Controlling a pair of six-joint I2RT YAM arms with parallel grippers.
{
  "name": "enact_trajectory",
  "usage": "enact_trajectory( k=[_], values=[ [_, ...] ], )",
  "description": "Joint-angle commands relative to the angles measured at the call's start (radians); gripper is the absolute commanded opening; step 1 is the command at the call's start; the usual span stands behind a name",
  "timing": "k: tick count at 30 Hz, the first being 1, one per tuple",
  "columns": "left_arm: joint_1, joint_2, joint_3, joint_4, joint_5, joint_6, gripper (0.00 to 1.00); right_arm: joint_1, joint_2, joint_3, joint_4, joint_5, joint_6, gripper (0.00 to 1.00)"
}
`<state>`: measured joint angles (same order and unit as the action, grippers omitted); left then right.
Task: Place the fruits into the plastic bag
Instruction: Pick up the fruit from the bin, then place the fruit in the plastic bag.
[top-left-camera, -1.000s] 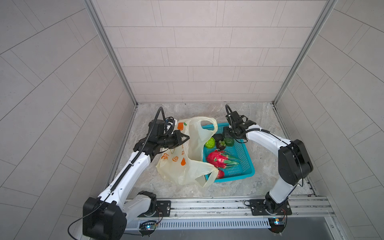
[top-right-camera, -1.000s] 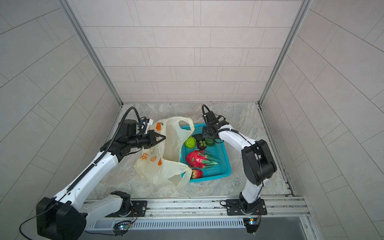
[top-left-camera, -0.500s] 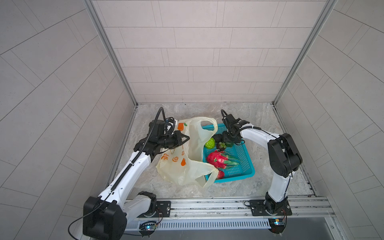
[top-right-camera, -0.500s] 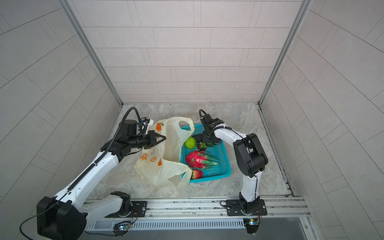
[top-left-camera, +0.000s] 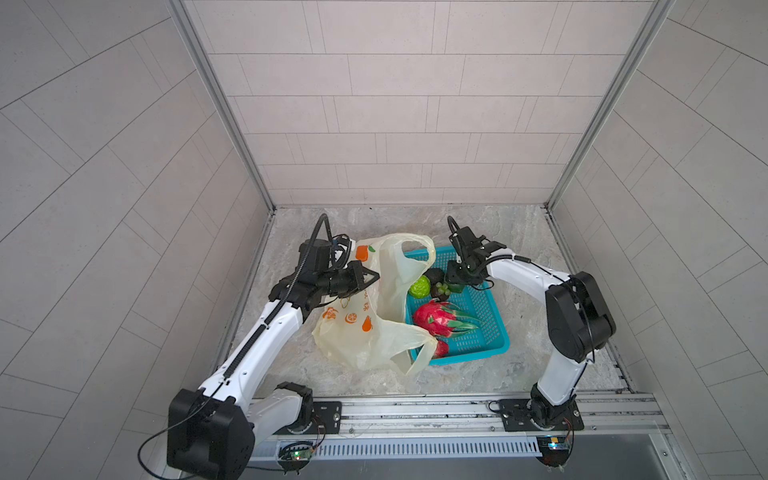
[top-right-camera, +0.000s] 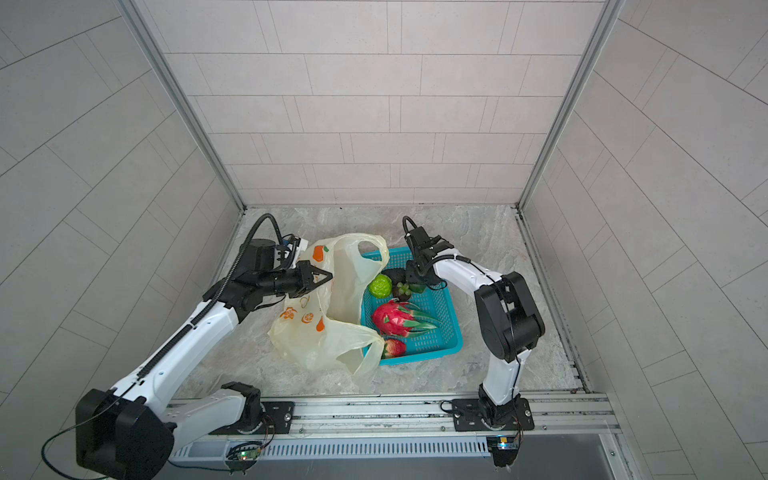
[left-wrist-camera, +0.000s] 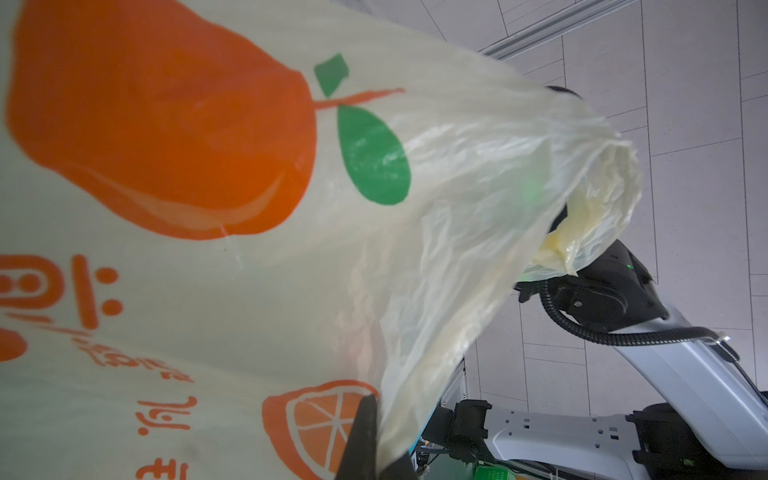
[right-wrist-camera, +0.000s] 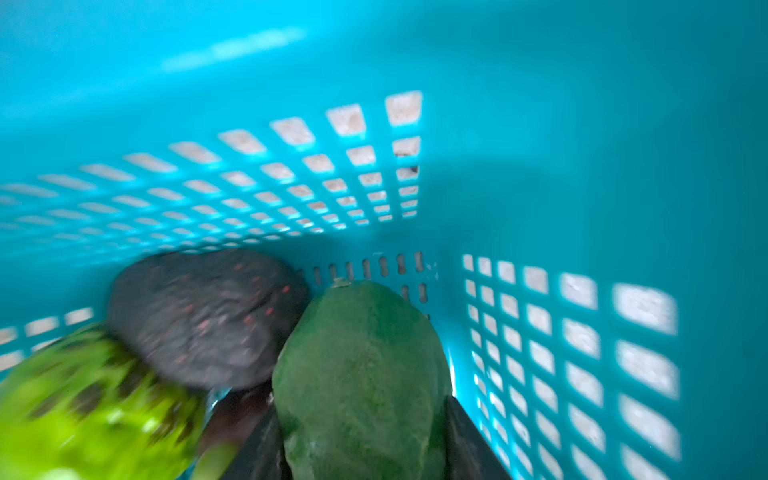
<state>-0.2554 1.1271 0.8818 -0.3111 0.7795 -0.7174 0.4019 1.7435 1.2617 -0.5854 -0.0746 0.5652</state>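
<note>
My left gripper (top-left-camera: 372, 275) (left-wrist-camera: 380, 424) is shut on the edge of the plastic bag (top-left-camera: 374, 332) (left-wrist-camera: 249, 249), holding its mouth up beside the basket. Inside the basket's far end, my right gripper (top-left-camera: 455, 282) (right-wrist-camera: 360, 407) is shut on the dark green fruit (right-wrist-camera: 361, 374), one finger pressed on each side of it. Close by lie the bumpy lime-green fruit (top-left-camera: 419, 286) (right-wrist-camera: 83, 407), a dark rough-skinned fruit (top-left-camera: 434, 274) (right-wrist-camera: 203, 316) and a dark purple piece (top-left-camera: 439, 289). The dragon fruit (top-left-camera: 434, 318) (top-right-camera: 392, 318) and the strawberry (top-left-camera: 440, 348) lie nearer the front.
The teal perforated basket (top-left-camera: 490, 332) (right-wrist-camera: 540, 166) stands on the marbled floor right of the bag, one bag handle draped over its near corner. Tiled walls close in three sides, and a metal rail (top-left-camera: 415, 411) runs along the front.
My right gripper has dropped lower into the basket's far end and its jaws have narrowed round the dark green fruit. The left arm and the bag have stayed still.
</note>
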Motion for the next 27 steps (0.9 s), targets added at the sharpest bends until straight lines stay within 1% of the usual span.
enact_trajectory(
  k=[1, 4, 7, 9, 11, 13, 14, 16, 18, 23, 27],
  values=[
    [0.001, -0.004, 0.014, 0.007, 0.007, 0.001, 0.00, -0.011, -0.146, -0.019, -0.018, -0.017, -0.015, 0.25],
    [0.002, -0.006, 0.015, 0.001, 0.009, 0.004, 0.00, -0.015, -0.249, -0.063, -0.025, -0.050, -0.039, 0.25],
    [0.001, -0.007, 0.019, -0.007, 0.006, 0.007, 0.00, -0.015, -0.361, -0.128, -0.018, -0.135, -0.069, 0.25],
    [0.001, -0.006, 0.023, -0.011, 0.006, 0.009, 0.00, -0.010, -0.436, -0.182, -0.002, -0.211, -0.087, 0.25],
    [0.001, -0.003, 0.027, -0.017, 0.006, 0.014, 0.00, 0.005, -0.513, -0.240, 0.041, -0.333, -0.106, 0.25],
    [0.001, 0.000, 0.035, -0.025, 0.000, 0.023, 0.00, 0.036, -0.573, -0.289, 0.091, -0.423, -0.115, 0.25],
    [0.002, 0.003, 0.042, -0.032, -0.003, 0.027, 0.00, 0.062, -0.604, -0.317, 0.126, -0.447, -0.121, 0.26],
    [0.001, 0.006, 0.051, -0.041, -0.005, 0.036, 0.00, 0.118, -0.651, -0.359, 0.199, -0.453, -0.139, 0.27],
    [0.001, 0.005, 0.057, -0.049, -0.008, 0.042, 0.00, 0.163, -0.657, -0.366, 0.230, -0.449, -0.152, 0.28],
    [0.002, -0.006, 0.080, -0.113, -0.029, 0.066, 0.00, 0.303, -0.575, -0.291, 0.246, -0.396, -0.215, 0.29],
    [0.002, -0.021, 0.119, -0.236, -0.081, 0.144, 0.00, 0.405, -0.467, -0.198, 0.243, -0.335, -0.258, 0.30]
  ],
)
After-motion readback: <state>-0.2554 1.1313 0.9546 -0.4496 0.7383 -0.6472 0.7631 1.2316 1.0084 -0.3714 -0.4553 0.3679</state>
